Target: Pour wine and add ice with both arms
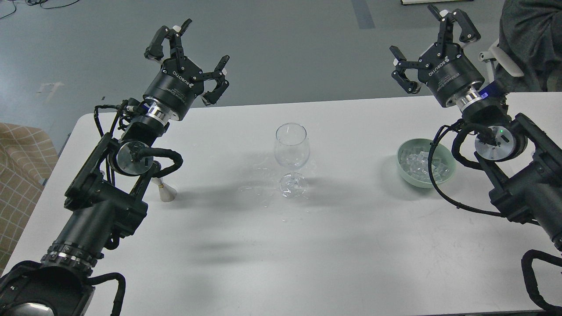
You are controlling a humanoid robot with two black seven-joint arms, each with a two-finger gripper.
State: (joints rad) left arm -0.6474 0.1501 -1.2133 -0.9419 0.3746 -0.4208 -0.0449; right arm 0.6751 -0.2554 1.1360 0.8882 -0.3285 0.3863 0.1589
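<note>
A clear stemmed glass point(291, 154) stands upright at the middle of the white table point(281, 245); no wine shows in it. A steel jigger point(164, 188) stands at the left, partly hidden behind my left arm; its liquid cannot be seen. A heap of clear ice cubes point(422, 164) lies in a pale green bowl point(447, 174) at the right. My left gripper point(188, 56) is open and empty, raised past the table's far left edge. My right gripper point(432, 46) is open and empty, raised beyond the bowl.
Small wet spots lie on the table around the glass's foot point(259, 186). A person in dark clothes point(529, 39) sits at the far right behind the table. A checked cloth point(19, 166) lies left of the table.
</note>
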